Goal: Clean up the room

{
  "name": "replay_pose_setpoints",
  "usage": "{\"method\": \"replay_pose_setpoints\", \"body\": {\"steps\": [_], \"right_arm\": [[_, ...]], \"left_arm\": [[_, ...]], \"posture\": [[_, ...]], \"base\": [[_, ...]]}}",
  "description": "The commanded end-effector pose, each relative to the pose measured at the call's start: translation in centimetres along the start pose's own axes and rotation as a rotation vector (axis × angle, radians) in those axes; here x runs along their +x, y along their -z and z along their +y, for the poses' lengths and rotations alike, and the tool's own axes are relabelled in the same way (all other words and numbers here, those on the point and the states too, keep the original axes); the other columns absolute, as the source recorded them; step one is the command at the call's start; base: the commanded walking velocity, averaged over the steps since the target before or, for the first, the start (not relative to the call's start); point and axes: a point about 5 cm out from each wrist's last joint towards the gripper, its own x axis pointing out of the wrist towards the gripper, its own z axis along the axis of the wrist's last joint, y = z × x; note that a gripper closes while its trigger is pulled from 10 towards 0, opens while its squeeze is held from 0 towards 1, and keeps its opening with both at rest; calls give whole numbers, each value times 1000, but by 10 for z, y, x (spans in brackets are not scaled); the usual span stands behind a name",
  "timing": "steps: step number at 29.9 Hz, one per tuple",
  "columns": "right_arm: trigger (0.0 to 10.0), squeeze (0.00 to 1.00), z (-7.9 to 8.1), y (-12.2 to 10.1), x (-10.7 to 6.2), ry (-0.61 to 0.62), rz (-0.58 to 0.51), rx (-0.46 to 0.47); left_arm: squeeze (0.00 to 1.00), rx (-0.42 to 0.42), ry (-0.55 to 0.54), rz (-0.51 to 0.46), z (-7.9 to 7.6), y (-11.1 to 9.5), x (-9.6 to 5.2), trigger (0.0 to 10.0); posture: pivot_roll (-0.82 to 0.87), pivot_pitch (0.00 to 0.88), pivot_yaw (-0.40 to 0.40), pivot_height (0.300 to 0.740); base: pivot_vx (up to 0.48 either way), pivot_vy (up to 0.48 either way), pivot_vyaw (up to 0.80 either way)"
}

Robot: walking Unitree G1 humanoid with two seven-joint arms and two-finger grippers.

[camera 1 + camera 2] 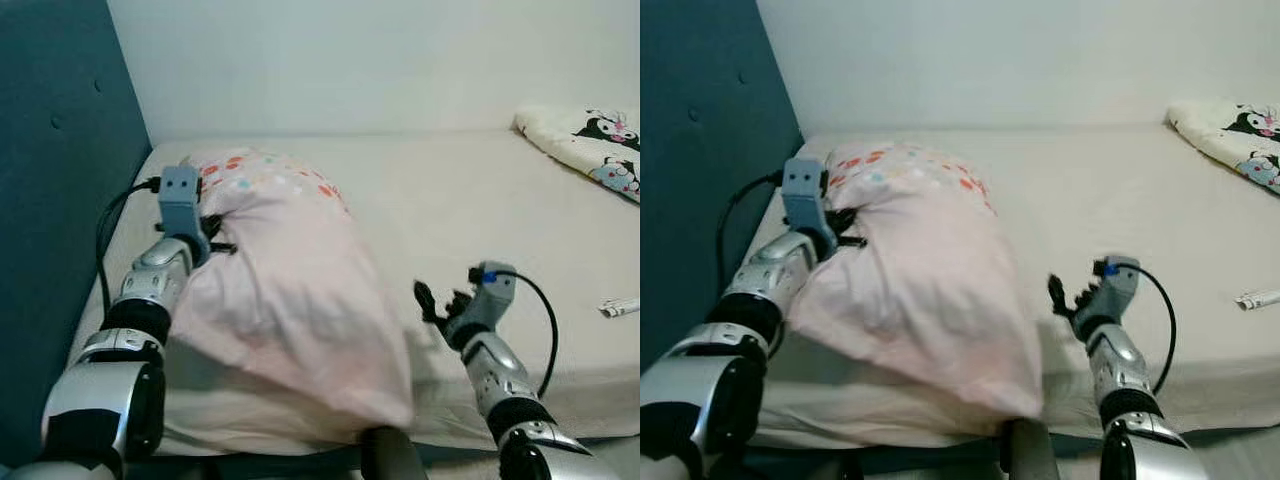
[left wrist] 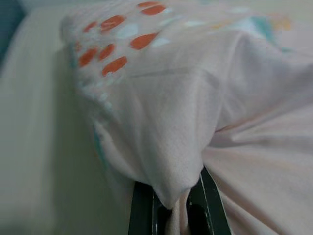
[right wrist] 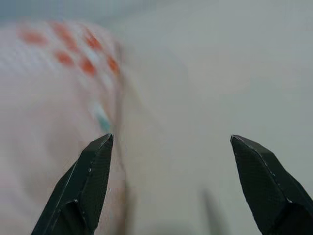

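A pale pink pillow (image 1: 290,300) with orange and teal dots at its far end lies on the cream bed (image 1: 470,190), by the headboard side. My left gripper (image 1: 212,238) is shut on a fold of the pillow's fabric at its left edge; the wrist view shows cloth (image 2: 171,161) pinched between the black fingers (image 2: 208,196). My right gripper (image 1: 432,303) hovers open just right of the pillow, low over the sheet, with nothing between its fingertips (image 3: 93,171). The pillow's dotted end (image 3: 73,58) lies ahead of it, blurred.
A dark teal padded headboard (image 1: 55,200) rises on the left. A white blanket with black cartoon figures (image 1: 590,145) lies at the bed's far right corner. A small white object (image 1: 618,307) rests near the right edge. The white wall (image 1: 350,60) stands behind.
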Motion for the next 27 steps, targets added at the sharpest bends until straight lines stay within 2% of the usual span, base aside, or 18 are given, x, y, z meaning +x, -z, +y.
{"method": "replay_pose_setpoints", "body": {"steps": [1,3,4,6,9,12,16,17,18,22,25,27], "right_arm": [[10000,0,-1,-4,-1,-10,-33,20],[10000,0,1,-9,1,-33,-53,13],[10000,0,1,-9,1,-33,-53,13],[10000,0,3,-11,1,-45,-61,9],[10000,0,4,-12,1,-50,-63,7],[10000,0,9,-11,2,-84,-64,7],[10000,0,11,-10,2,-101,-61,6],[10000,0,12,-10,2,-107,-59,7],[10000,0,15,-10,2,-125,-59,12],[10000,0,19,-10,3,-144,-59,18],[10000,0,24,-11,6,-178,-61,20],[10000,0,28,-13,7,-200,-63,19]], "left_arm": [[0,40,-69,-53,13,-15,0,0],[0,54,-195,-12,33,-4,-5,0],[0,54,-195,-12,33,-4,-5,0],[0,21,-365,2,56,8,-13,0],[0,17,-420,2,63,11,-16,0],[0,22,-624,-51,85,12,-29,0],[0,18,-711,-93,94,11,-35,0],[0,21,-752,-121,99,9,-40,0],[0,6,-832,-189,110,4,-50,0],[0,-30,-905,-255,120,-1,-62,0],[0,-74,-977,-307,132,-3,-77,0],[0,-105,-1006,-319,135,0,-87,0]], "posture": [[-77,0,9,487],[-78,0,9,487],[-78,0,9,487],[-79,0,8,487],[-79,0,8,487],[-77,0,10,487],[-74,0,10,487],[-69,0,10,487],[-63,0,8,487],[-59,0,8,487],[-51,0,3,487],[-45,0,1,487]], "base": [[0,0,0],[0,0,0],[0,0,0],[0,0,0],[0,0,0],[0,0,0],[0,0,0],[0,0,0],[0,0,0],[0,0,0],[0,0,0],[0,0,0]]}}
